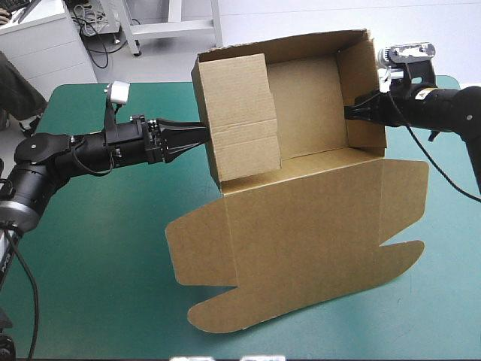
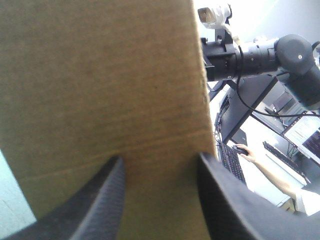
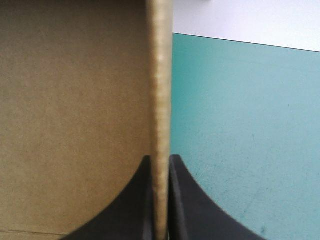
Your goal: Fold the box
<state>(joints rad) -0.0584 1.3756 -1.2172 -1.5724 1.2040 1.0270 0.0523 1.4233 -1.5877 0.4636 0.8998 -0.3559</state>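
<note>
Between the nearly closed black fingers of the right gripper (image 3: 160,159) sits the edge of the right wall of the brown cardboard box (image 1: 308,105), so this gripper holds the box. Straight ahead of the left gripper (image 2: 160,157), its fingers well apart, is the outer face of the left wall flap, touching or almost. The box is in the air between both grippers above the teal-green table cover (image 1: 98,248), its long axis from one to the other. I judge the left arm is best placed to push this flap inward.

Robotics laboratory: left arm (image 1: 75,154) and right arm (image 1: 447,105) at a teal-green table (image 1: 90,286), with a white bench (image 1: 45,41), loose cables (image 1: 94,26) and a keyboard (image 2: 230,162) beyond.
</note>
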